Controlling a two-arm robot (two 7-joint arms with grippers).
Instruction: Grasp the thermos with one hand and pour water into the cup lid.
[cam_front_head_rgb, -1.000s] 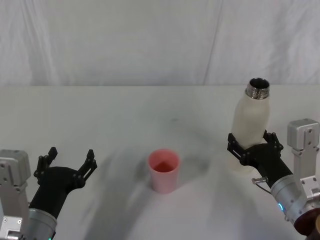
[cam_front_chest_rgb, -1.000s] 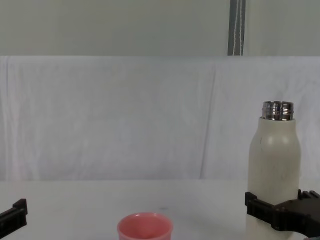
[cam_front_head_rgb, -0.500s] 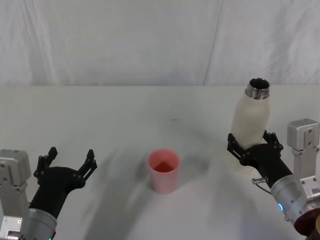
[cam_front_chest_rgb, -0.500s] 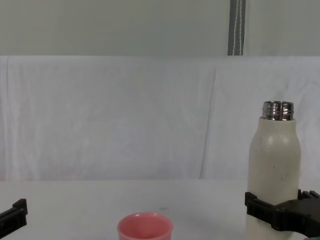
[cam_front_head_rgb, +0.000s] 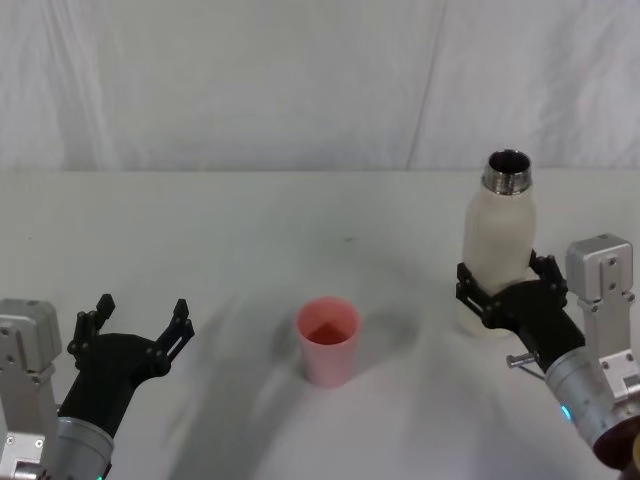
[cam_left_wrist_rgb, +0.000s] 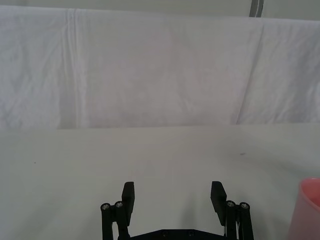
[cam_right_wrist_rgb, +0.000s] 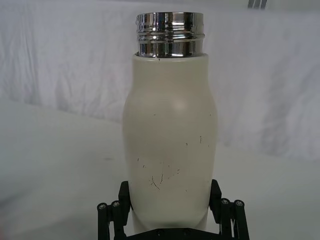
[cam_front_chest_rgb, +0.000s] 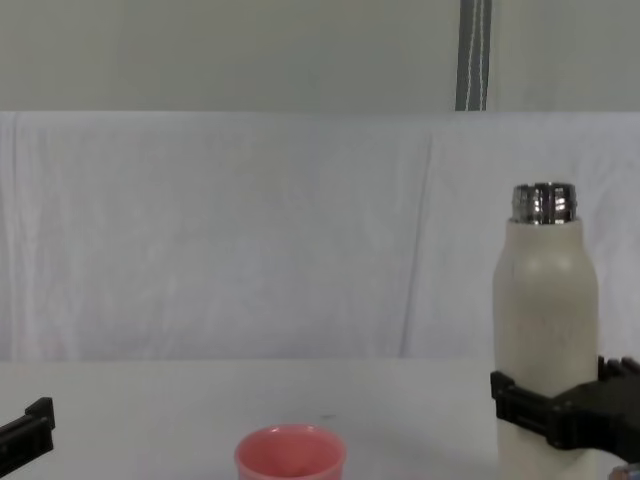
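Note:
The thermos (cam_front_head_rgb: 497, 240) (cam_right_wrist_rgb: 170, 145) (cam_front_chest_rgb: 545, 310) is a tall cream-white bottle with an open steel neck, standing upright at the right of the table. My right gripper (cam_front_head_rgb: 505, 282) (cam_right_wrist_rgb: 170, 192) (cam_front_chest_rgb: 560, 408) is shut on its lower body, one finger on each side. Its bottom is hidden behind the fingers, so I cannot tell whether it touches the table. The cup lid (cam_front_head_rgb: 327, 340) (cam_front_chest_rgb: 290, 455) (cam_left_wrist_rgb: 309, 210), a small pink cup, stands upright mid-table to the thermos's left. My left gripper (cam_front_head_rgb: 142, 312) (cam_left_wrist_rgb: 172, 192) hovers open and empty at the near left.
A white cloth covers the table (cam_front_head_rgb: 250, 225), and a white curtain (cam_front_head_rgb: 300, 80) hangs behind its far edge. Bare tabletop lies between the cup lid and each gripper.
The thermos has risen a little in my right gripper and shifted slightly left toward the cup lid. The left arm and the cup lid have stayed where they were.

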